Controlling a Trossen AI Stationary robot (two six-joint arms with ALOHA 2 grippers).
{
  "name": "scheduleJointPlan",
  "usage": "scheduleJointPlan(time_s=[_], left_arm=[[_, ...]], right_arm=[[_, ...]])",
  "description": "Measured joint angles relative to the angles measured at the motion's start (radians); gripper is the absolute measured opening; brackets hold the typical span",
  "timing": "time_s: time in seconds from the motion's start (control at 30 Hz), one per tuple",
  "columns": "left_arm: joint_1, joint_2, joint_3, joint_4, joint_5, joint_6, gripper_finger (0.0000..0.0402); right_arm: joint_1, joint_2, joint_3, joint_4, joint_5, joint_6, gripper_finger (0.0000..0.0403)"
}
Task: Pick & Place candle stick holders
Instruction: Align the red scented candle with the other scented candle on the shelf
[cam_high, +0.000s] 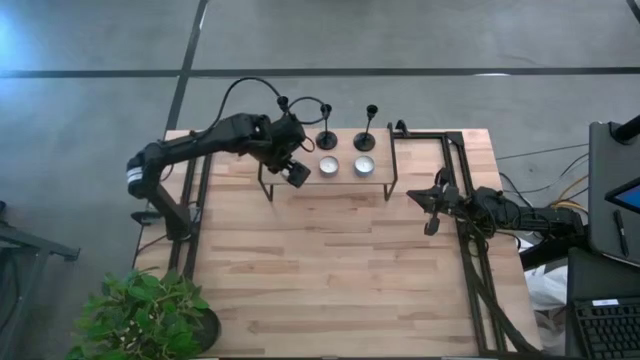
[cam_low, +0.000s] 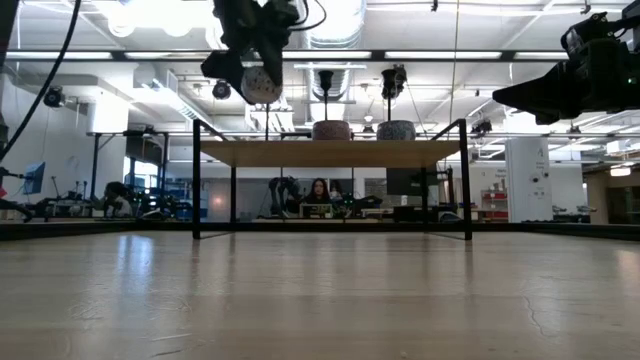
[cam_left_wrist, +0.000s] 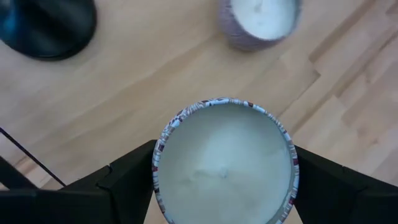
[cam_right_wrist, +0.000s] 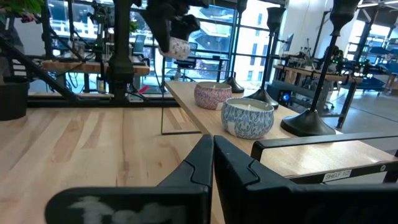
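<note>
One candle tin (cam_left_wrist: 225, 162) sits clamped in my left pincer (cam_high: 297, 173), over the shelf (cam_high: 346, 179). If that grip slips, the tin drops. If I swing wide, I'd topple the candle stick holders (cam_high: 327, 140) standing just beyond. My right pincer (cam_high: 431, 226), closed and empty, waits well apart.

floor (cam_high: 400, 35): grey concrete | ceiling lights (cam_low: 150, 12): bright | tabletop (cam_high: 330, 270): light wood | plant (cam_high: 145, 315): at corner | windows (cam_right_wrist: 249, 37): large

Bright ceiling lights (cam_low: 150, 15) glare overhead in the low view. The table (cam_high: 330, 260) is evenly lit with soft shadows. Up close, the candle (cam_left_wrist: 225, 162) looks blurred.
</note>
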Motion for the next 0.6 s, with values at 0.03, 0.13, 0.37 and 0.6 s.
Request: scheduleJointPlan(time_s=[0.03, 0.13, 0.37, 0.6], left_arm=[[0.005, 0.007, 0.0, 0.0, -0.001, 0.002, 0.0311], [0.012, 0.026, 0.0, 0.0, 0.004, 0.012, 0.0311], [0.022, 0.049, 0.0, 0.002, 0.008, 0.036, 0.0311], [0.041, 0.053, 0.0, 0.004, -0.044, 0.036, 0.0311]], right_arm=[[0.0, 0.0, 0.0, 0.0, 0.0, 0.001, 0.0009], [0.0, 0.0, 0.0, 0.0, 0.0, 0.0, 0.0009], [0.0, 0.0, 0.0, 0.0, 0.0, 0.001, 0.0009], [0.0, 0.0, 0.0, 0.0, 0.0, 0.002, 0.0009]])
